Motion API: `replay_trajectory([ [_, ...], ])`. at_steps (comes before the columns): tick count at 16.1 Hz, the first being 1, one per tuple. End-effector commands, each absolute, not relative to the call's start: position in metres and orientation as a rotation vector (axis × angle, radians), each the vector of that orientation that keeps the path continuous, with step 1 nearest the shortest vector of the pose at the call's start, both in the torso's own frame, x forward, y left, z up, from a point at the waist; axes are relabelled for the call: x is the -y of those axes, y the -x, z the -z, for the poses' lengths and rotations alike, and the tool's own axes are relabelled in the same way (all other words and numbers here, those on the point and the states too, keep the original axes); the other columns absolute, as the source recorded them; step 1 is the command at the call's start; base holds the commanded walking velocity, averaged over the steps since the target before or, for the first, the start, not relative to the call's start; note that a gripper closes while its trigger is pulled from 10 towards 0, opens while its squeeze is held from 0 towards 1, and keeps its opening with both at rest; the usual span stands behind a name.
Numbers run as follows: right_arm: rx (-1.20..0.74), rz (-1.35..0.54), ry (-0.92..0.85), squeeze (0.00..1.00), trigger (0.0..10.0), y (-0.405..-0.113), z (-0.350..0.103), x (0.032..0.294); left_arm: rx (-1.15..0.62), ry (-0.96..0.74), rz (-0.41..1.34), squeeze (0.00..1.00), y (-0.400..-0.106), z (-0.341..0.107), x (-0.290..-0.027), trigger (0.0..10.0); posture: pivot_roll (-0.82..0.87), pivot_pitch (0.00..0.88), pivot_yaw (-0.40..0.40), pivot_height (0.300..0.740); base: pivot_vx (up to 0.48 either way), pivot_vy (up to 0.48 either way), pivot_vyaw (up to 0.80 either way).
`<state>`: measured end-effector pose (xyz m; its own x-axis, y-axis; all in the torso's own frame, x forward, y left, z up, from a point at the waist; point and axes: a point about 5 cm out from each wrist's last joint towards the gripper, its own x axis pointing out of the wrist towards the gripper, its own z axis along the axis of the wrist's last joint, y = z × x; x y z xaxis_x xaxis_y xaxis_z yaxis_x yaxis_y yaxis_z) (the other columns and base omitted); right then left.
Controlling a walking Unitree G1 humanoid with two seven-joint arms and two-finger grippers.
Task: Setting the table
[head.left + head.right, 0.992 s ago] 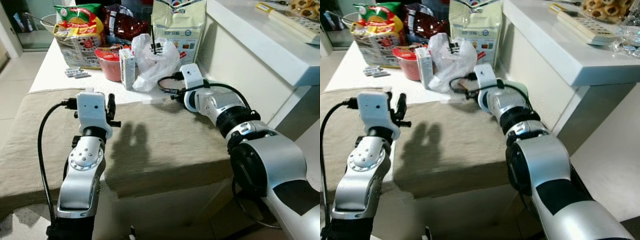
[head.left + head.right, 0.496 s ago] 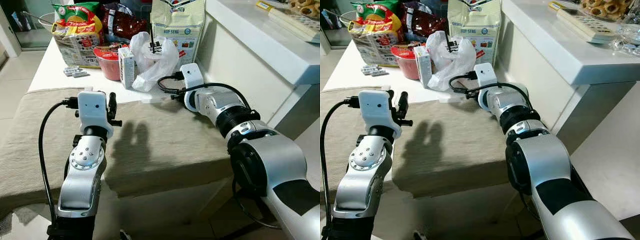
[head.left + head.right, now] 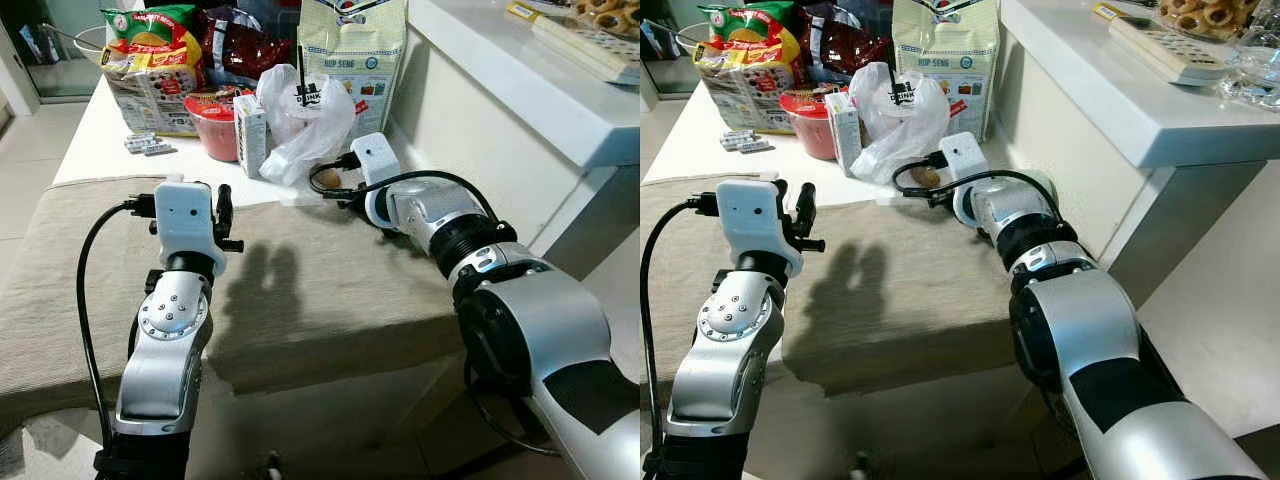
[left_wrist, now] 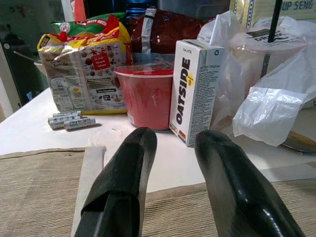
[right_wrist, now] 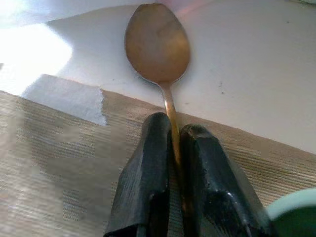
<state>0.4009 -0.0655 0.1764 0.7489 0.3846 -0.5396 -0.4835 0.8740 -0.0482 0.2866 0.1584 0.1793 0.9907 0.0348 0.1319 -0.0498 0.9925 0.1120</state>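
Note:
My right gripper (image 5: pixel 174 143) is shut on the thin handle of a bronze-coloured spoon (image 5: pixel 157 42). The spoon's bowl lies on the white table just past the far edge of the beige placemat (image 3: pixel 330 290). In the left eye view that bowl (image 3: pixel 329 179) shows beside the right wrist, below the plastic bag. My left gripper (image 4: pixel 173 163) is held level above the placemat's left part, open with nothing between its fingers (image 3: pixel 222 212).
Groceries crowd the far table: a snack bag (image 3: pixel 155 60), a red bowl (image 3: pixel 215 125), an Oatside carton (image 4: pixel 195 89), a plastic bag over a cup (image 3: pixel 305 115), a tall paper bag (image 3: pixel 355 50), batteries (image 3: pixel 150 147). A white counter (image 3: pixel 520 80) rises on the right.
The right wrist has shifted a little to the left and the spoon's bowl now shows beside it. The left arm has stayed put.

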Motion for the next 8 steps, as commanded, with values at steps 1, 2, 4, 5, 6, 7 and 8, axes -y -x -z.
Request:
replay_trajectory([
  [1, -0.564, -0.514, 0.209, 0.0, 10.0, -0.398, -0.173, 0.059, 0.128, -0.118, -0.042, 0.0, -0.287, -0.178, -0.157, 10.0, -0.12, 0.003, -0.053, 0.74, 0.0, 0.0, 0.0],
  [2, -0.569, -0.521, 0.216, 0.0, 10.0, -0.397, -0.171, 0.057, 0.127, -0.119, -0.04, 0.0, -0.287, -0.178, -0.156, 10.0, -0.12, 0.003, -0.051, 0.74, 0.0, 0.0, 0.0],
  [4, -0.582, -0.532, 0.228, 0.0, 10.0, -0.395, -0.167, 0.055, 0.126, -0.12, -0.037, 0.0, -0.287, -0.178, -0.157, 10.0, -0.12, 0.005, -0.047, 0.74, 0.0, 0.0, 0.0],
  [5, -0.587, -0.537, 0.229, 0.0, 10.0, -0.394, -0.166, 0.054, 0.125, -0.121, -0.036, 0.0, -0.287, -0.178, -0.157, 10.0, -0.12, 0.006, -0.046, 0.74, 0.0, 0.0, 0.0],
  [6, -0.59, -0.541, 0.229, 0.0, 10.0, -0.393, -0.165, 0.052, 0.125, -0.122, -0.036, 0.0, -0.287, -0.178, -0.157, 10.0, -0.12, 0.007, -0.044, 0.74, 0.0, 0.0, 0.0],
  [7, -0.596, -0.547, 0.232, 0.0, 10.0, -0.392, -0.164, 0.05, 0.124, -0.123, -0.034, 0.0, -0.286, -0.178, -0.157, 10.0, -0.12, 0.007, -0.044, 0.74, 0.0, 0.0, 0.0],
  [8, -0.597, -0.55, 0.238, 0.0, 10.0, -0.391, -0.162, 0.048, 0.122, -0.123, -0.033, 0.0, -0.286, -0.177, -0.157, 10.0, -0.12, 0.008, -0.043, 0.74, 0.0, 0.0, 0.0],
])
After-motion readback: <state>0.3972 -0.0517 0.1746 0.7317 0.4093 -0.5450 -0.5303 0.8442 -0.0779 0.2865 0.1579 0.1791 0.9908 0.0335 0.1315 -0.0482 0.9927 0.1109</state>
